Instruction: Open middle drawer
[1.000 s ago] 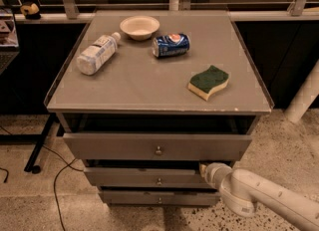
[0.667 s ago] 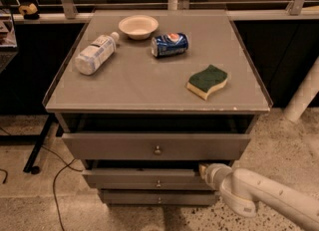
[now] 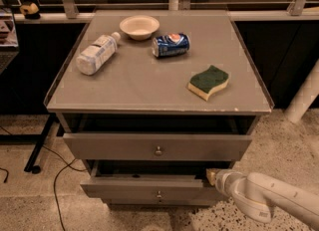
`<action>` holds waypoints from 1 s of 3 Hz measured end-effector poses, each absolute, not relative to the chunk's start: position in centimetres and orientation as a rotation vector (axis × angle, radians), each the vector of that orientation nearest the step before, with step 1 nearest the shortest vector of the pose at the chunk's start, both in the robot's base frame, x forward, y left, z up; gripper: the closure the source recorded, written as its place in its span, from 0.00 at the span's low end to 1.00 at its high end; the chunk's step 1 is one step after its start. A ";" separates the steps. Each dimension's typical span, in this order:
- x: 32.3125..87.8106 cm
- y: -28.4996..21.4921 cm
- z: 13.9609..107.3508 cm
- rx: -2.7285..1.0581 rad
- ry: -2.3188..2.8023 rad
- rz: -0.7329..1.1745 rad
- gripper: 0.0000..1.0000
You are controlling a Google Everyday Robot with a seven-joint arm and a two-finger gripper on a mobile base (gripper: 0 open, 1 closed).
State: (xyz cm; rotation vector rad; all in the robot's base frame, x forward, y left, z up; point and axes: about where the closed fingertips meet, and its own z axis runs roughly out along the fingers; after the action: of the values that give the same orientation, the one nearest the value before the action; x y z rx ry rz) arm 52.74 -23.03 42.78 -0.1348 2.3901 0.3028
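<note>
The middle drawer [image 3: 124, 189] is a wide, shallow grey front with a small round metal knob [image 3: 159, 194] at its centre. It stands pulled out a little, with a dark gap above its top edge. My gripper [image 3: 213, 176] is at the drawer's right end, at its upper right corner, on the white arm [image 3: 264, 197] that comes in from the lower right. The grey drawer above it [image 3: 109, 146] has its own knob [image 3: 158, 150]. The lowest drawer is hidden under the middle one.
On the cabinet top [image 3: 149, 85] lie a plastic bottle [image 3: 96, 55], a cream bowl [image 3: 139, 27], a blue can [image 3: 171, 45] and a green-and-yellow sponge [image 3: 209, 82]. A black cable [image 3: 55, 175] trails on the floor at left. A white post [image 3: 304, 100] stands at right.
The middle drawer's front has come out toward the camera, and the gap above it is wider. My gripper has moved with it at its right end.
</note>
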 end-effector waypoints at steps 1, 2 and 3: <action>52.7 -23.0 42.8 -0.135 2.390 0.303 1.00; 52.0 -22.5 42.0 -0.164 2.406 0.306 1.00; 50.4 -22.2 41.1 -0.204 2.441 0.333 1.00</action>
State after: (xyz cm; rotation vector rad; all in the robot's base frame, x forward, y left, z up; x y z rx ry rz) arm 50.40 -22.17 41.11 -0.2041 2.4405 0.3325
